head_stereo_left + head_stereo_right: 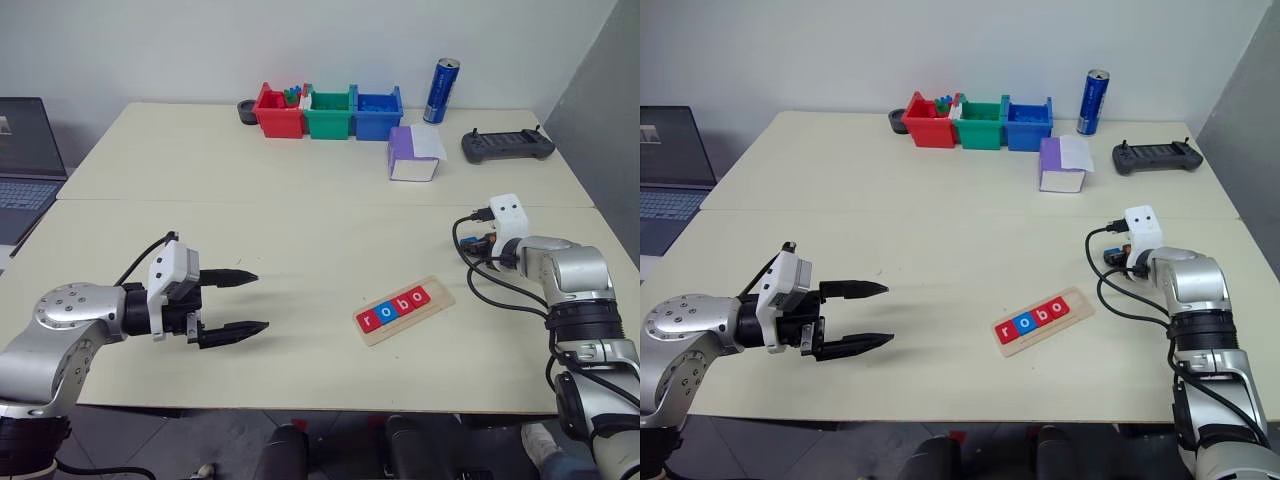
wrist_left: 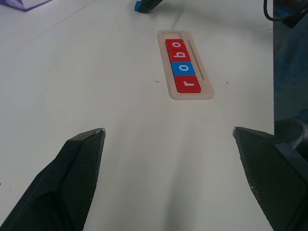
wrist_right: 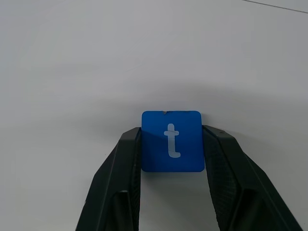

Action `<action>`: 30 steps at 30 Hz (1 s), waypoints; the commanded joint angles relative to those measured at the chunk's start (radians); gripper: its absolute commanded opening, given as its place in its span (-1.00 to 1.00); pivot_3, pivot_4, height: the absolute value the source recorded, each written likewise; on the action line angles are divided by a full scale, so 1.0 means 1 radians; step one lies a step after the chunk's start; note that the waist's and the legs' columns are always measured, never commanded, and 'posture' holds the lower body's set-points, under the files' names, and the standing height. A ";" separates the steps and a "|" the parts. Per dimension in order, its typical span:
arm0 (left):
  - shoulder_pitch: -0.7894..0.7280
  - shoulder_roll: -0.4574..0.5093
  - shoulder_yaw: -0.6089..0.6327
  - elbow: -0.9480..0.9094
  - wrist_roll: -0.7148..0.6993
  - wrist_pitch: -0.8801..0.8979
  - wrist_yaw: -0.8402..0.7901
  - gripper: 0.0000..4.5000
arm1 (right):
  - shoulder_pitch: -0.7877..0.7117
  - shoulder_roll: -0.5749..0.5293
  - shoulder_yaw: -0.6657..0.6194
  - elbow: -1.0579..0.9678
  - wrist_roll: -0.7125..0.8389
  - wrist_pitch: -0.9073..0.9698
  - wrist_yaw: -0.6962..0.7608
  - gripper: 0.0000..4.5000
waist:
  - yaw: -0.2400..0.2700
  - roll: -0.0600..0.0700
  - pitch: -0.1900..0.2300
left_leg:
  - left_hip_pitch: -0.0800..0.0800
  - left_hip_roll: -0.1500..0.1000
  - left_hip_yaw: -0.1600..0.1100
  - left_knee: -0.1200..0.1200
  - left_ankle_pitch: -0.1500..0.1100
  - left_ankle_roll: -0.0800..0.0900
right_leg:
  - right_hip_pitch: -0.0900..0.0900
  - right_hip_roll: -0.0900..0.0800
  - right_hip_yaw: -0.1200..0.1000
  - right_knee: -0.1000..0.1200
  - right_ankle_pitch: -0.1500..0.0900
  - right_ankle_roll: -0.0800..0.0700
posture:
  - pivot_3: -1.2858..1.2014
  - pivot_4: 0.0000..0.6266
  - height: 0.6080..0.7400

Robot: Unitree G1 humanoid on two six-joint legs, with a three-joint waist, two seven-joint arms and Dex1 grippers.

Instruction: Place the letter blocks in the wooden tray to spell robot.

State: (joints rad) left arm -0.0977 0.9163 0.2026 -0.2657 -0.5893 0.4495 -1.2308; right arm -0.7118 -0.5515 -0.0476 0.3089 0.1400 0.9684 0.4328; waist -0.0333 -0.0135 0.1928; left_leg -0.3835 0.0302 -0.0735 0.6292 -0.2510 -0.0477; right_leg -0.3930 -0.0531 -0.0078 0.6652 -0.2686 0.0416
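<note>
Right jaws (image 3: 171, 144) clamped on blue t block (image 3: 172, 141); left jaws (image 1: 240, 300) apart. I'd lift straight, seating it after the last o in the wooden tray (image 1: 437, 298).

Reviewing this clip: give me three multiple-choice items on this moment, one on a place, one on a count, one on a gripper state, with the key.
1. Where does the wooden tray lie?
A. beside the bins
B. on the table's near part, between the two arms
C. on the purple-and-white box

2. How many letter blocks sit in the tray?
A. three
B. four
C. five

3. What is the right gripper doing?
A. closed on the blue t block
B. open over bare table
C. holding the can

Key: 1 B, the tray lies near the front edge between the arms. 2 B, the tiles read r, o, b, o. 3 A, both fingers press the t block's sides.
</note>
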 commanded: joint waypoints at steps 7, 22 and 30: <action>-0.007 0.012 0.014 -0.019 -0.008 -0.003 -0.002 1.00 | 0.008 -0.019 -0.014 -0.035 0.000 0.009 -0.002 -0.35 | 0.000 0.000 0.000 | 0.000 0.000 0.000 0.000 0.000 0.000 | 0.000 0.000 0.000 0.000 0.000 0.000 | 0.03 -0.52 1.00; -0.038 0.009 -0.010 0.011 0.000 -0.008 -0.019 1.00 | 0.107 -0.120 -0.089 -0.234 0.040 0.163 0.018 -0.35 | 0.001 0.000 0.000 | -0.001 0.000 0.000 0.000 0.000 0.000 | -0.001 0.000 0.000 0.000 0.000 0.000 | 0.03 -0.52 1.00; -0.109 -0.003 -0.061 0.067 0.018 -0.027 -0.045 1.00 | 0.221 -0.161 -0.135 -0.413 0.091 0.232 0.053 -0.35 | 0.000 0.000 0.000 | -0.001 0.000 0.000 0.000 0.000 0.000 | -0.002 0.000 0.000 0.000 0.000 0.000 | 0.03 -0.52 1.00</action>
State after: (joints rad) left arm -0.1947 0.9131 0.1389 -0.2008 -0.5719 0.4438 -1.2613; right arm -0.4990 -0.6864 -0.1408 -0.0385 0.2122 1.1933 0.4711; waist -0.0332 -0.0135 0.1928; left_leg -0.3849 0.0302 -0.0734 0.6292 -0.2510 -0.0476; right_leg -0.3946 -0.0530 -0.0077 0.6653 -0.2687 0.0417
